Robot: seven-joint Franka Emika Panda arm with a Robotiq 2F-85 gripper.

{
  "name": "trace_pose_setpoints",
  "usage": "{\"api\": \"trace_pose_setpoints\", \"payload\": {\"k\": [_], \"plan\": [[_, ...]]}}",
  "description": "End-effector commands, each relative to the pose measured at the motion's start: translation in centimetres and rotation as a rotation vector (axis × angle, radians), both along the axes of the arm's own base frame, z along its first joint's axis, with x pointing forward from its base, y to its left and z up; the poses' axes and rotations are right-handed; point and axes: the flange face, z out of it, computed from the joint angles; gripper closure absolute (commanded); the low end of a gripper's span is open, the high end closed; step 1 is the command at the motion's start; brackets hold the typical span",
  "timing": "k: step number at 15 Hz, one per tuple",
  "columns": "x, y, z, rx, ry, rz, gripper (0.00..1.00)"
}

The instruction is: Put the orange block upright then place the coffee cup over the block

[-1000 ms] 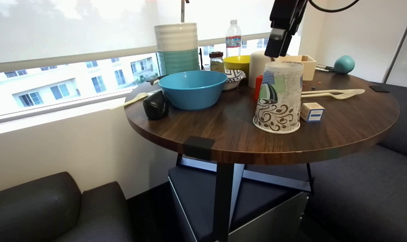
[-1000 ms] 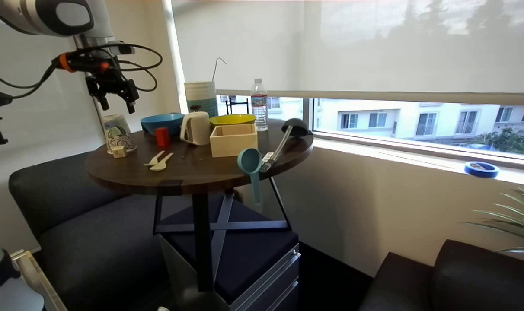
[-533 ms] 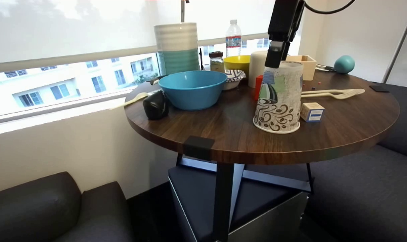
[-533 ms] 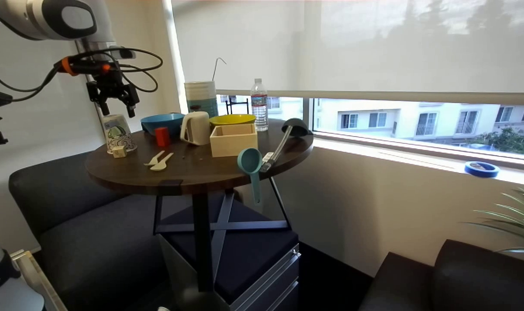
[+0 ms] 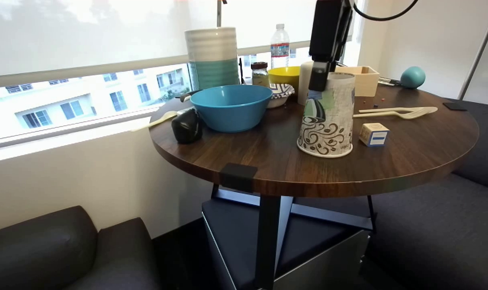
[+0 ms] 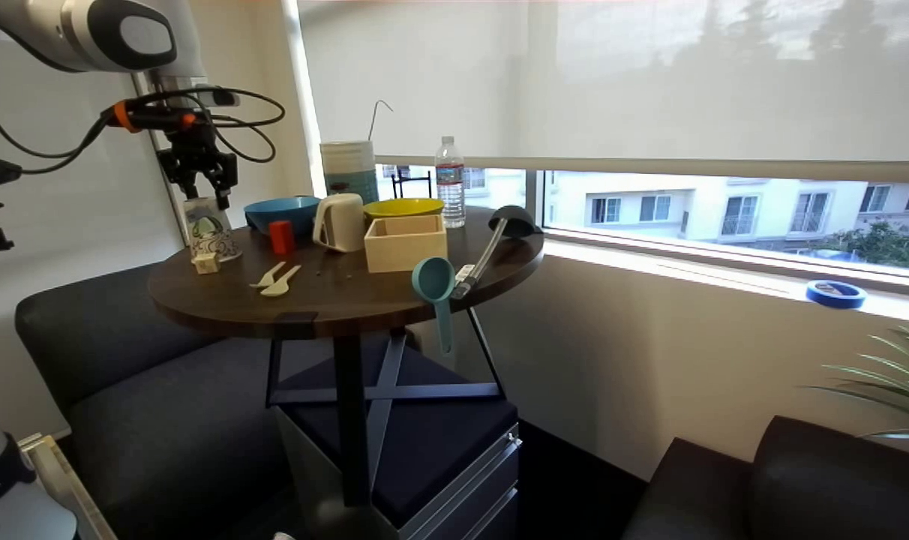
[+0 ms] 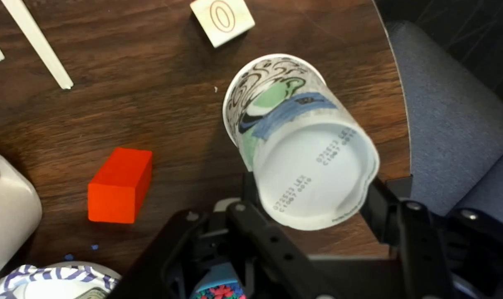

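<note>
"Two fingers [image 7: 382,211] press the upturned cup [image 7: 301,143], one each side near its base; the claw [image 7: 311,195] looks drawn in and holding it, mouth seemingly down on the table [image 7: 152,99]; where's the block [image 7: 118,187]?"

"Standing on end, apart from the cup, between it and the jug [image 6: 348,225]; that half looks done; the carry is what frets me."

"Me too; see the base's edge kinked by one finger? Squeeze harder and the paper may crumple; ease off, and since the cup narrows upward, the fingers could slide off the top."

"And if it travels low, the rim could knock the block flat, undoing the first step; come in off-centre, and it may land on the block's top or bump the jug."

"So I'd want it lifted well above the block, squared up over it, then lowered straight; a tilt in the grip would drag the rim across, and down goes the block."
</note>
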Motion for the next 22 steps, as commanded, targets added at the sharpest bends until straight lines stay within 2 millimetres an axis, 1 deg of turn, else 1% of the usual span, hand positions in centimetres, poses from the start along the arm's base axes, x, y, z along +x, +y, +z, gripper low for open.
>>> {"api": "trace_pose_setpoints", "payload": {"k": [1,2,5,9,14,18,20,22], "plan": [[1.5,1.1,1.9,-0.029,-0.033,-0.025,0.64],[1.7,1.3,2.6,-0.034,-0.049,-0.032,0.67],[2.2,1.3,4.6,-0.07,-0.11,-0.062,0.67],[3.0,0.9,6.4,-0.091,-0.178,-0.109,0.67],[4.5,-0.2,6.4,-0.072,-0.272,-0.225,0.67],[5.0,0.0,6.9,-0.065,-0.321,-0.283,0.67],[4.9,0.2,6.9,-0.084,-0.33,-0.317,0.67],[5.2,0.1,6.9,-0.102,-0.328,-0.363,0.67]]}}
